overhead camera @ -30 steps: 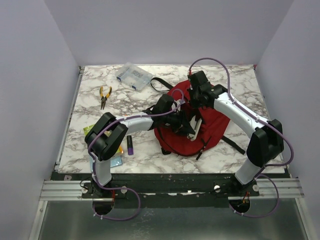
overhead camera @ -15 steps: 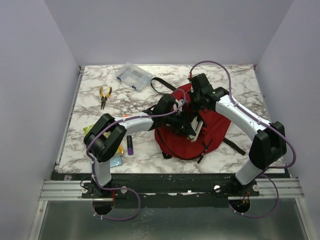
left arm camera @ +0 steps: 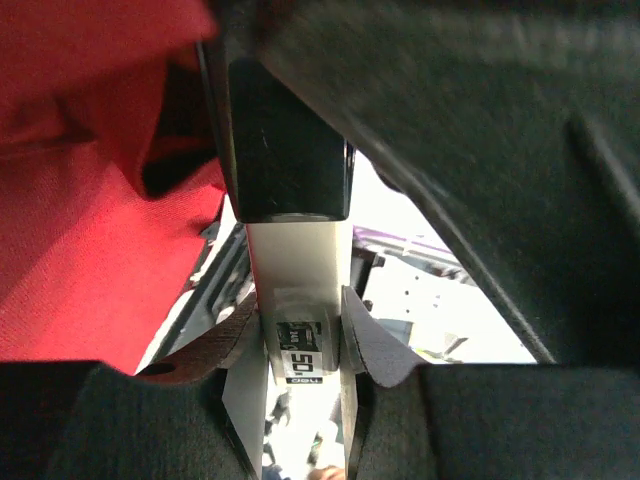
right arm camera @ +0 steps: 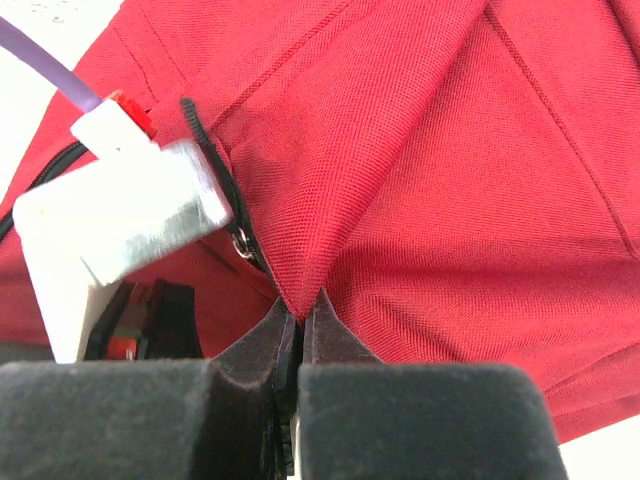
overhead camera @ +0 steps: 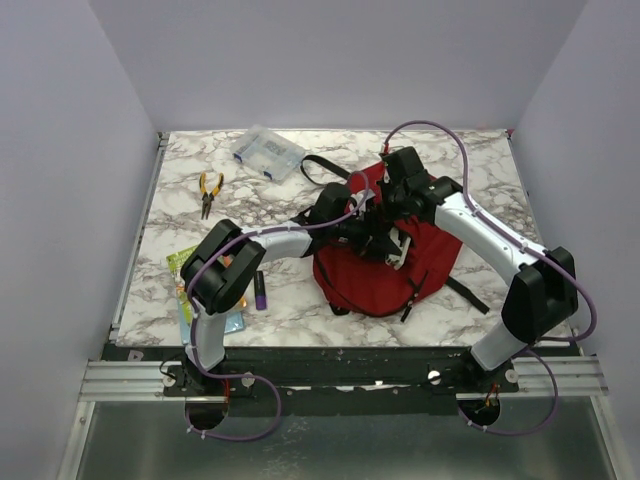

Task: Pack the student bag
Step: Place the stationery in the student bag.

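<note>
Jaws on the right arm are pressed together on a fold of the backpack right beside its zip, lifting that edge. The left jaws pinch a slim white box at the mouth of the backpack, red cloth close on one side of it.

The right arm's pinch takes only a thin fold. If the cloth slips out, the mouth will likely sag onto the white box and block it. The box's corner could also catch on the zip edge and drag the soft backpack across the bench rather than going in. Both wrists crowd the same opening, so a push inward risks one knocking the other. A black strap trails off the backpack's near right side and might snag.

The backpack lies at the bench's middle. Its inside shows only dark, so I cannot tell what it holds. A clear plastic box sits well apart, beyond the backpack's far left corner, with small bits inside too tiny to name.
</note>
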You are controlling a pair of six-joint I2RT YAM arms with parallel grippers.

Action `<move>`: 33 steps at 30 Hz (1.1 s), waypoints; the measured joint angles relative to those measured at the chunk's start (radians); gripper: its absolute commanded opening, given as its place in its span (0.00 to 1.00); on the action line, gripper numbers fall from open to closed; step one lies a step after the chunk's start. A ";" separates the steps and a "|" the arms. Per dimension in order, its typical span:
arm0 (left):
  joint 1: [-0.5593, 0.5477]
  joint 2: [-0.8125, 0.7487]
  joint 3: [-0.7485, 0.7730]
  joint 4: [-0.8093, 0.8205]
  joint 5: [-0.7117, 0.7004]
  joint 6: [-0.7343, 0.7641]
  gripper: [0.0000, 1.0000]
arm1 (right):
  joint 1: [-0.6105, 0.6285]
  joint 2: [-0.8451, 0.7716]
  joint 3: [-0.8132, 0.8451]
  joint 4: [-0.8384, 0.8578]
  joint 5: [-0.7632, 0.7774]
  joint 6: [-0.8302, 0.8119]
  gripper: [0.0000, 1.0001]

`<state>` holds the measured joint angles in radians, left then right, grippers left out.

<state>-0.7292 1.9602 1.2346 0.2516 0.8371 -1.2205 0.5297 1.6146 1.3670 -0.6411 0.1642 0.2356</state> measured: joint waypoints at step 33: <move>0.010 -0.060 -0.303 0.382 -0.231 -0.092 0.47 | -0.047 -0.055 -0.077 0.025 -0.058 0.089 0.00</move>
<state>-0.7193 1.9003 0.9321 0.6338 0.6064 -1.3128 0.4824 1.5593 1.2900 -0.6159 0.1066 0.3248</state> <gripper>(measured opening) 0.566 0.014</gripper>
